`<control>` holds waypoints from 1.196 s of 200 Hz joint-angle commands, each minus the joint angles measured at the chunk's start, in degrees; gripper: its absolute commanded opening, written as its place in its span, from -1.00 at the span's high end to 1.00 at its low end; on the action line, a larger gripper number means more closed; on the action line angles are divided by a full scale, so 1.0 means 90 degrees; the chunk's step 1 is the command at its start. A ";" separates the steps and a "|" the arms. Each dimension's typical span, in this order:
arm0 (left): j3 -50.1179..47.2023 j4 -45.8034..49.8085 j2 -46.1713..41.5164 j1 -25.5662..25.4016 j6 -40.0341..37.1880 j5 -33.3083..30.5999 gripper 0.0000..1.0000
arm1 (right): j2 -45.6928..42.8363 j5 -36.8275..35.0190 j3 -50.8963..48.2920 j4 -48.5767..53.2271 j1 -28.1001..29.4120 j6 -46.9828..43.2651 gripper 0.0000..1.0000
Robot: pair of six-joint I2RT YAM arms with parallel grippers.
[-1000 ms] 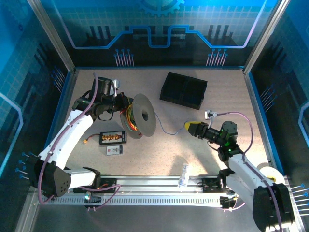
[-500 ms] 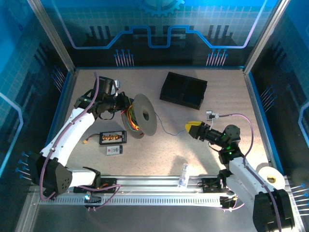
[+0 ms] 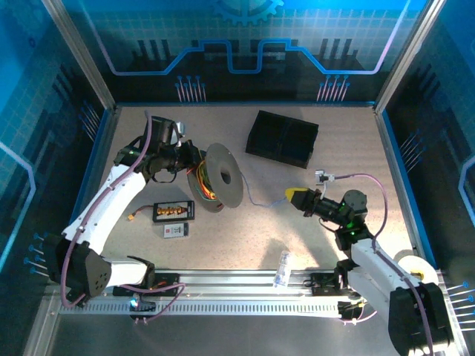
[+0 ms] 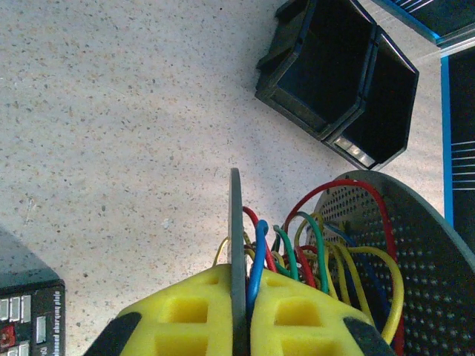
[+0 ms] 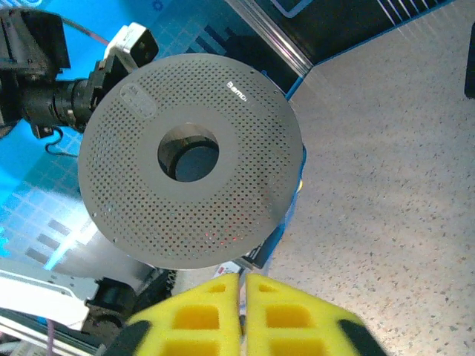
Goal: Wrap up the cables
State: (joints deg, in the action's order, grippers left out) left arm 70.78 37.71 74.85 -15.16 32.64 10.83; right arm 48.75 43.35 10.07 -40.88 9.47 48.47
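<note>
A grey perforated spool [image 3: 223, 178] stands on edge at the table's middle left, seen face-on in the right wrist view [image 5: 189, 159]. Several cables [image 4: 319, 245], red, green, yellow and blue, are looped between its two flanges [image 3: 199, 185]. My left gripper [image 3: 193, 166] is shut on the spool's thin near flange [image 4: 236, 215], with a blue loop pinched beside it between the yellow pads [image 4: 241, 285]. One thin blue cable [image 3: 260, 202] trails right from the spool across the table to my right gripper [image 3: 291, 196]. That gripper's pads [image 5: 243, 280] are shut, with the cable's end running into the seam between them.
A black two-compartment bin [image 3: 282, 139] sits at the back, right of the spool [image 4: 334, 81]. A small black board with orange connectors [image 3: 174, 212] and a small grey card [image 3: 175, 231] lie in front of the spool. A white tape roll [image 3: 414, 267] sits near the right arm's base.
My right gripper's jaws have gone from open to shut at the blue cable's end, and that arm shifted slightly. The left gripper keeps its hold on the spool.
</note>
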 commanded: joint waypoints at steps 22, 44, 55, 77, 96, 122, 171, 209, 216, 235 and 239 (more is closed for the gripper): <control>0.0464 -0.0252 0.0124 0.0044 0.0835 0.0467 1.00 | -0.0589 -0.0735 0.0310 0.0956 0.0648 -0.0931 1.00; 0.0539 -0.0137 0.0198 0.0034 0.1324 0.0304 1.00 | -0.1217 -0.1727 0.0676 0.2131 0.1852 -0.2148 1.00; 0.0594 -0.0031 0.0235 0.0034 0.1529 0.0115 1.00 | -0.1533 -0.2432 0.0801 0.2387 0.2677 -0.2723 1.00; 0.0802 0.0273 0.0416 -0.0044 0.1852 -0.0287 1.00 | -0.1670 -0.3946 0.1218 0.2725 0.4285 -0.3755 1.00; 0.1099 0.0684 0.0666 -0.0222 0.2030 -0.0741 1.00 | -0.0983 -0.4451 0.1908 0.3099 0.5117 -0.4066 1.00; 0.1245 0.0849 0.0847 -0.0384 0.2263 -0.1060 1.00 | 0.0269 -0.4208 0.2619 0.2913 0.5656 -0.3958 1.00; 0.1298 0.0973 0.0955 -0.0848 0.2122 -0.1635 1.00 | 0.0973 -0.5976 0.3851 0.3249 0.6174 -0.3954 1.00; 0.1376 0.1037 0.0954 -0.0841 0.2299 -0.1662 1.00 | 0.1428 -0.5603 0.4345 0.3589 0.5974 -0.3241 1.00; 0.1350 0.0975 0.0862 -0.0826 0.2327 -0.1674 1.00 | 0.1389 -0.5971 0.4262 0.3787 0.5968 -0.3228 1.00; 0.1353 0.0899 0.0674 -0.0769 0.2354 -0.1702 1.00 | 0.0986 -0.6592 0.3723 0.4007 0.5708 -0.2914 1.00; 0.1368 0.0888 0.0655 -0.0754 0.2349 -0.1697 1.00 | 0.0890 -0.6632 0.3638 0.4118 0.5618 -0.2825 1.00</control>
State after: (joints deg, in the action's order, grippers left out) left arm 80.27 49.32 84.12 -22.55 51.03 -3.92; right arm 60.75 -10.15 46.28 -6.42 62.98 18.26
